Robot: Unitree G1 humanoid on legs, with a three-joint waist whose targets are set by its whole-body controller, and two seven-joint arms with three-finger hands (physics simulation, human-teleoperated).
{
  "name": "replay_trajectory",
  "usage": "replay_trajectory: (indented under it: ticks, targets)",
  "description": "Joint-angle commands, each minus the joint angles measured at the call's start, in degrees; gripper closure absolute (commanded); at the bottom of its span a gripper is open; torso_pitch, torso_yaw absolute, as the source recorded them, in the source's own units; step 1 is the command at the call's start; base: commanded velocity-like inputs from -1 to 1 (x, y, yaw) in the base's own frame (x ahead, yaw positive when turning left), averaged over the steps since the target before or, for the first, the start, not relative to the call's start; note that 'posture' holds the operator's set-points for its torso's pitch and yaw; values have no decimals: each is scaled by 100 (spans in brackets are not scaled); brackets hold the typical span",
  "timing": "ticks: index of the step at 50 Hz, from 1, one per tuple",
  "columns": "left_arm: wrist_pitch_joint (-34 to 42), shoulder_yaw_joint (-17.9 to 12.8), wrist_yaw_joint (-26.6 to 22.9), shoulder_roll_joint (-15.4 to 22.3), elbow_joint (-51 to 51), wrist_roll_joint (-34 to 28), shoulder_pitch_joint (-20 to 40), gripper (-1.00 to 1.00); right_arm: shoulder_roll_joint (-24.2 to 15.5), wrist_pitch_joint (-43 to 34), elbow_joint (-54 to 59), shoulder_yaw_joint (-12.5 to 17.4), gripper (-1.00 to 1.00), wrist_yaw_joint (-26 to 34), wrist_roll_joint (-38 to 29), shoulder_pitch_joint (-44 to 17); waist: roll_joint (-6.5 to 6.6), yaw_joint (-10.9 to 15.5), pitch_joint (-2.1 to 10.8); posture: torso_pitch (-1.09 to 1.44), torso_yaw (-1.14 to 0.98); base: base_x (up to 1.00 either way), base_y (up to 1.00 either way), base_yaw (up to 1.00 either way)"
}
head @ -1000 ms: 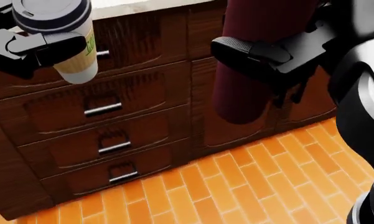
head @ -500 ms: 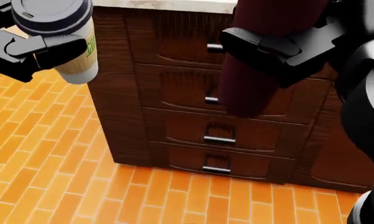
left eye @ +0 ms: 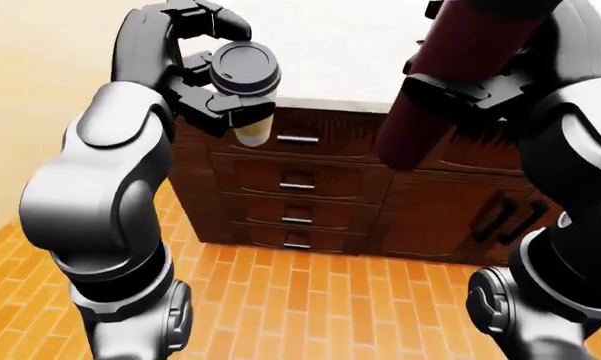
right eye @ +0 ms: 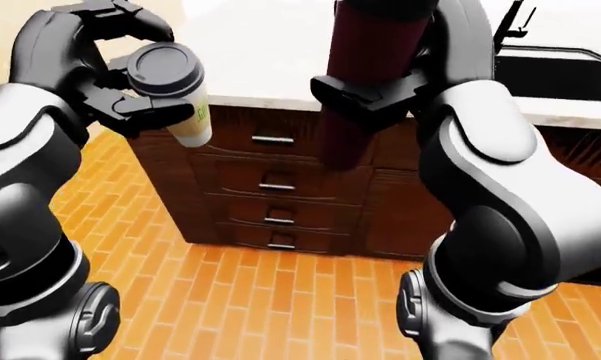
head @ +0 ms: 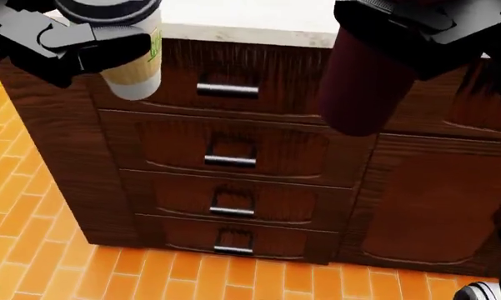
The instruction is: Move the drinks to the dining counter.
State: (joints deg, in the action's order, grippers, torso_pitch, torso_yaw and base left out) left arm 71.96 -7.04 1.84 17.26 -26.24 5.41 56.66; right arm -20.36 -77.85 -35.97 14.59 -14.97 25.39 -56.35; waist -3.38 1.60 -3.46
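Both drinks are carried above the floor, short of the counter (right eye: 280, 67) — its pale top lies toward the top of the views. The left hand (left eye: 205, 82) is clenched round the lidded cup (left eye: 248, 90), nearly upright; the right hand (right eye: 375, 94) grasps the maroon bottle (right eye: 365, 82), long axis near vertical — each must go forward and over the edge.

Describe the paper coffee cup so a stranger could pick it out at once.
Find the dark wooden cabinet with its column of drawers under a pale countertop. To its upper left, the left hand grips the coffee cup: pale paper, dark lid, green mark, unlike the tall maroon bottle in the right hand.
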Motion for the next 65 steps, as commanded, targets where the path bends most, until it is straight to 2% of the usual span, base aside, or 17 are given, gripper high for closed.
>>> replay_trajectory:
  ticks: [1, 5, 8, 9, 14, 18, 23, 32, 35, 36, 43, 46, 48, 56, 57, 61, 65]
  targets:
    - [-203, -133, 44, 60, -143, -109, 255, 100, -63, 314, -171, 89, 100, -100, 88, -240, 19, -25, 237, 0, 0, 17, 0, -100]
    - [-200, -151, 15, 62, -237, -132, 150, 100, -73, 317, -178, 88, 100, -207, 235, -243, 249, -17, 150, 0, 0, 12, 0, -100]
    - [-185, -158, -7, 77, -260, -147, 150, 100, -112, 327, -161, 15, 100, -250, 307, -249, 873, 66, 131, 0, 0, 13, 0, -91]
    - [-183, -163, -15, 77, -287, -150, 128, 100, -79, 308, -171, 21, 100, -278, 347, -263, 571, 152, 182, 0, 0, 13, -45, 0]
    - [-140, -210, -52, 110, -360, -146, 93, 100, -109, 310, -177, -76, 100, -307, 397, -284, 574, 28, 217, 0, 0, 23, -5, 0]
    - [-146, -219, -62, 121, -370, -141, 77, 100, -103, 337, -182, -104, 100, -307, 399, -262, 283, 96, -132, 0, 0, 81, 0, 0]
    - [-132, -226, -68, 131, -398, -141, 57, 100, -110, 359, -183, -111, 100, -296, 393, -256, -296, 87, 41, 0, 0, 96, 0, 0]
    - [-127, -260, -99, 184, -375, -137, 89, 100, -60, 375, -129, -92, 100, -327, 422, -329, 130, -95, 202, 0, 0, 88, 0, 0]
    - [-97, -269, -100, 191, -408, -128, 86, 100, -61, 349, -145, -105, 100, -349, 447, -345, 636, -113, 281, 0, 0, 39, 0, 0]
    - [-89, -271, -98, 190, -417, -126, 85, 100, -59, 360, -144, -106, 100, -349, 454, -341, 616, -97, 19, 0, 0, 33, 0, 0]
    - [-114, -254, -86, 177, -417, -123, 63, 100, -54, 378, -164, -76, 100, -387, 550, -352, 409, -91, -219, 0, 0, 7, 0, 0]
    - [-129, -246, -84, 171, -416, -127, 49, 100, -109, 463, -175, -111, 100, -377, 561, -309, -270, -248, -54, 0, 0, 0, 0, 0]
    - [-144, -245, -82, 167, -401, -132, 50, 100, -114, 490, -186, -136, 100, -360, 573, -290, 62, -113, 106, 0, 0, 0, 0, 72]
    - [-154, -243, -89, 162, -410, -140, 31, 100, -101, 512, -164, -142, 100, -381, 571, -270, 322, -280, 294, 0, 0, 0, 9, 88]
    - [-161, -239, -89, 161, -405, -142, 28, 100, -99, 513, -154, -133, 100, -382, 574, -268, 71, -123, 123, 0, 0, 0, 0, 0]
    - [-122, -251, -94, 168, -439, -139, 38, 100, -96, 477, -160, -113, 100, -400, 601, -292, 579, -181, 166, 0, 0, 0, 0, 0]
    - [-51, -255, -103, 193, -479, -134, 83, 100, -125, 452, -168, -100, 100, -410, 635, -300, 301, -227, 134, 0, 0, 0, 0, 0]
